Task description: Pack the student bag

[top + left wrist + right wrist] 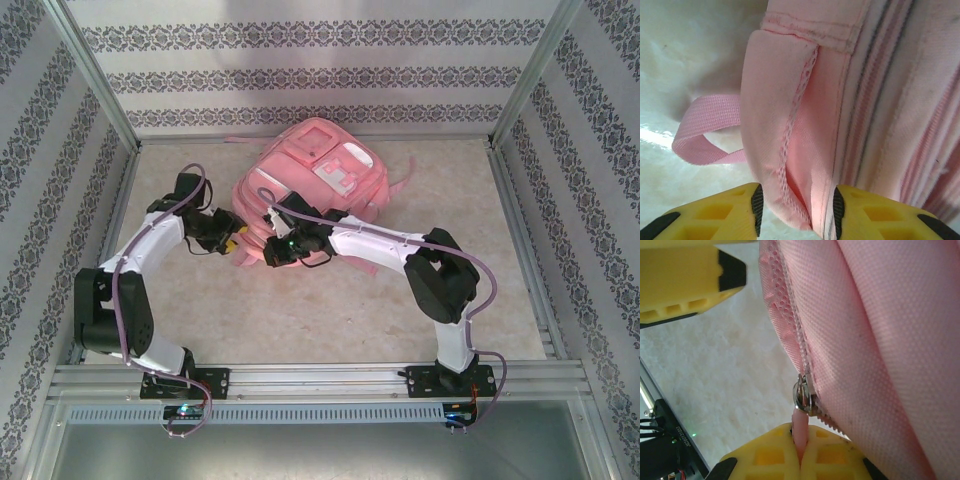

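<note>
A pale, mottled beige tabletop [300, 320] is noted, enclosed on three sides by white wall panels [300, 75] banded with dark floral pattern. Aluminium frame posts [95, 75] and a near-edge aluminium rail [320, 380] are recorded.

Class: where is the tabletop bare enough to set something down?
Bare: the wide near strip between the pink backpack and the arm bases, and the right side beyond the right arm. Crowded: the backpack's near-left edge, at the left end effector and right end effector.
</note>
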Robot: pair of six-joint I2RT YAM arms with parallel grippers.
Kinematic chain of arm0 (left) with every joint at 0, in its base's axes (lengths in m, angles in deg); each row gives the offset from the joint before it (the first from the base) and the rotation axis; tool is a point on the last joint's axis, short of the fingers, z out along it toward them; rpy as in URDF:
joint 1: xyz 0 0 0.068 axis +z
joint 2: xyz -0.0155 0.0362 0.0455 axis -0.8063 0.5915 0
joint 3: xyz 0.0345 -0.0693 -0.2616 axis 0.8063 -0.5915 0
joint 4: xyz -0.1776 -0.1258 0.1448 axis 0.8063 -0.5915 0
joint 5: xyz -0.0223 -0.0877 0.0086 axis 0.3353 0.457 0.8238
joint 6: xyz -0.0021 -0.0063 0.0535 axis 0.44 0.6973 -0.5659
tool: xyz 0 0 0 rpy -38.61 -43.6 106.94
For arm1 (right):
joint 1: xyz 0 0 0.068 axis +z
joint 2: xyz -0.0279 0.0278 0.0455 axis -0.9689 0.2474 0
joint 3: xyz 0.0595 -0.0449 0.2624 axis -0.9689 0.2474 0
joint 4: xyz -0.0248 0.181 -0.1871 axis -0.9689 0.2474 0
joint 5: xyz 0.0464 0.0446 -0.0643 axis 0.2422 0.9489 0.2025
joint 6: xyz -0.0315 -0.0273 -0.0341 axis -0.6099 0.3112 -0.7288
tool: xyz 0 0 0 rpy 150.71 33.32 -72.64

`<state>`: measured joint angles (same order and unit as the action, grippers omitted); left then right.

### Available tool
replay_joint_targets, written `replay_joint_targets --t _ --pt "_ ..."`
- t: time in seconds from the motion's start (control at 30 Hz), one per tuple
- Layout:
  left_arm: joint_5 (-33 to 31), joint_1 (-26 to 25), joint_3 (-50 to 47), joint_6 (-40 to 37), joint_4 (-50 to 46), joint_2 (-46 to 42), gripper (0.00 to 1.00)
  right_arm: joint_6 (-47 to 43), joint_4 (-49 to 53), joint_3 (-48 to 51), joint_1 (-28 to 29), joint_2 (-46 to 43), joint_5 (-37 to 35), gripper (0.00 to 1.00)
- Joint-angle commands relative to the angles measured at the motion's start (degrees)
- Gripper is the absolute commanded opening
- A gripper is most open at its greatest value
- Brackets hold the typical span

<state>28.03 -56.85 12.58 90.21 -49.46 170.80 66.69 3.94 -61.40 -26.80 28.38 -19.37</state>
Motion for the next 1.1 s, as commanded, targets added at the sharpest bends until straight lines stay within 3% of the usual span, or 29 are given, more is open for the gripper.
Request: replay_joint_targets --t 0.0,0.3,0.53,0.73,0.83,0.97,1.07 --pt "0.11 -1.19 0.69 -0.20 1.38 1.75 0.37 1.74 -1.72 1.30 -0.45 -2.24 0.32 0.00" --pt "-0.46 -1.18 -4.35 -0.75 1.39 -1.46 0.34 3.42 -3.27 2.54 -1.06 -2.70 -0.42 0.00" --pt "-0.98 -1.19 -5.75 -0.91 2.33 -2.16 0.44 3.83 -3.96 2.78 -1.45 -3.03 0.01 0.00" --pt "-0.18 -1.19 -3.60 -1.73 5.01 2.94 0.45 4.17 -4.42 3.92 -1.33 -3.38 1.27 0.00" --pt "-0.12 -1.19 -1.20 -2.46 5.25 5.77 0.38 4.20 -4.18 4.98 -1.25 -3.74 0.97 0.00" --pt "-1.69 -1.19 1.52 -4.11 4.13 6.83 0.14 4.09 -1.96 5.87 -1.25 -4.00 -0.15 0.00" --pt "-2.24 -0.78 2.12 -4.42 3.70 6.83 0.02 3.59 -0.05 6.79 -1.03 -4.60 -0.61 0.00"
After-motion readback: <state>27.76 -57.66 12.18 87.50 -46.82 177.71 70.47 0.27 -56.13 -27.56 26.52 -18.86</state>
